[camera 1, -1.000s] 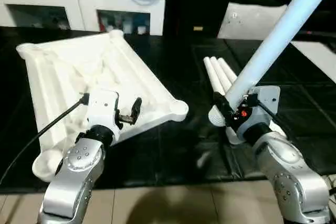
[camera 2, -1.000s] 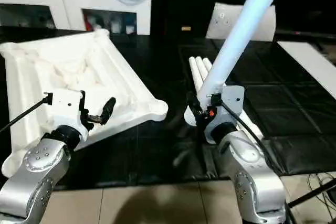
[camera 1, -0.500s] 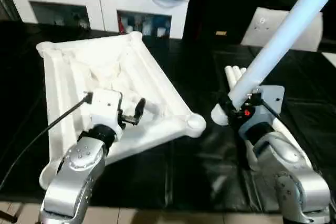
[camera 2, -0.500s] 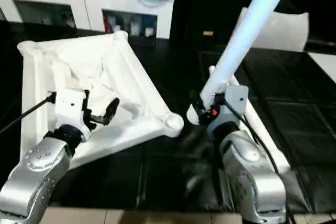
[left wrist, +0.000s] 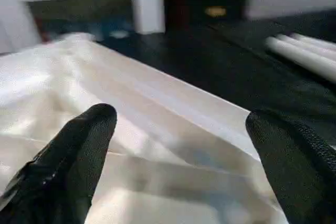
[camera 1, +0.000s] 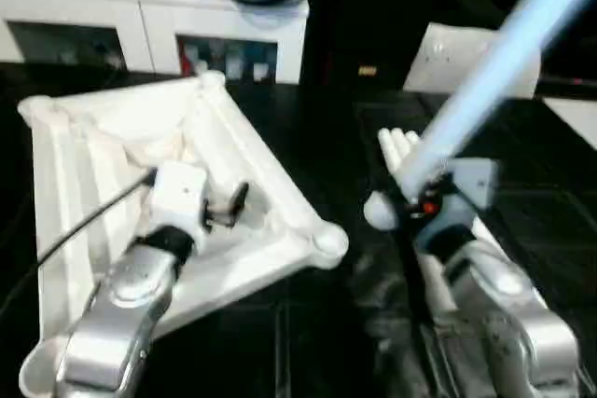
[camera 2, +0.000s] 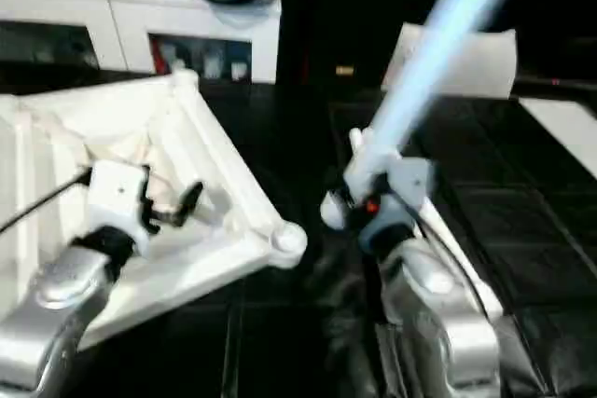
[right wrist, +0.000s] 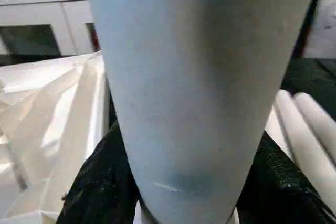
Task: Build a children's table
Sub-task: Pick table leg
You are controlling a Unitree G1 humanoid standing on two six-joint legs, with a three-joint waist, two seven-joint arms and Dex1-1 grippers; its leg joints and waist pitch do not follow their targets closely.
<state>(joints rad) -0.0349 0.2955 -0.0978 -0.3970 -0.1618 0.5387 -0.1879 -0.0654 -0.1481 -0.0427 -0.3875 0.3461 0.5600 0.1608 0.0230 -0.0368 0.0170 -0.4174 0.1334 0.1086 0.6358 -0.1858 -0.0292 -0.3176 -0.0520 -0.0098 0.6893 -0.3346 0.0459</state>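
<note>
The right gripper (camera 1: 403, 195) holds a table leg (camera 1: 494, 62) clamped and raised, unchanged from a second ago; the left gripper (camera 1: 224, 207), jaws spread empty, hovers over the upturned tabletop (camera 1: 103, 137); corner socket (camera 1: 328, 241) awaits, insertion seemingly next.

The tabletop (camera 1: 233, 151) and held leg (right wrist: 199, 77) look like smooth white plastic; the forearms (camera 1: 121, 314) are brushed silver metal.

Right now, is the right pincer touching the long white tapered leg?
Touching. In the right wrist view both black fingers press against the sides of the long white tapered leg, no gap.
</note>
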